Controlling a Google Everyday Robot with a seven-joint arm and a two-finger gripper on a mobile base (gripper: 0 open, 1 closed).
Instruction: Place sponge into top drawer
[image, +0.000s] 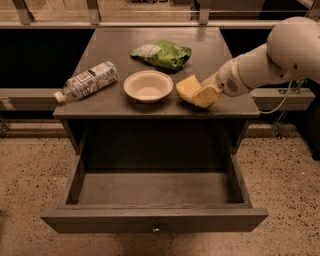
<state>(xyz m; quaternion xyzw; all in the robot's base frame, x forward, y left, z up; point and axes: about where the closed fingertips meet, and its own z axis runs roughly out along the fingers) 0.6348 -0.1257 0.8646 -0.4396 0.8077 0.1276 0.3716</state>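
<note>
sponge (185, 86): soft yellow block, rounded corners. Sits at the tip of the end effector (204, 95), touching it, looks tilted on the tabletop (100, 97). top drawer (100, 220): grey, wide, shallow, pulled out, well below the end effector and nearer the camera. Flat front panel, small round metal knob (156, 229) at centre.

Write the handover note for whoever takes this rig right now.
Pincer: low at the right front of the table, right against the sponge, gripping it.
Sponge: at the tabletop, just right of the white bowl.
Top drawer: pulled open below the tabletop, sponge not in it.
Done: drawer open, pincer at the sponge.
Left: lift the sponge, bring it forward and down into the drawer, release.
</note>
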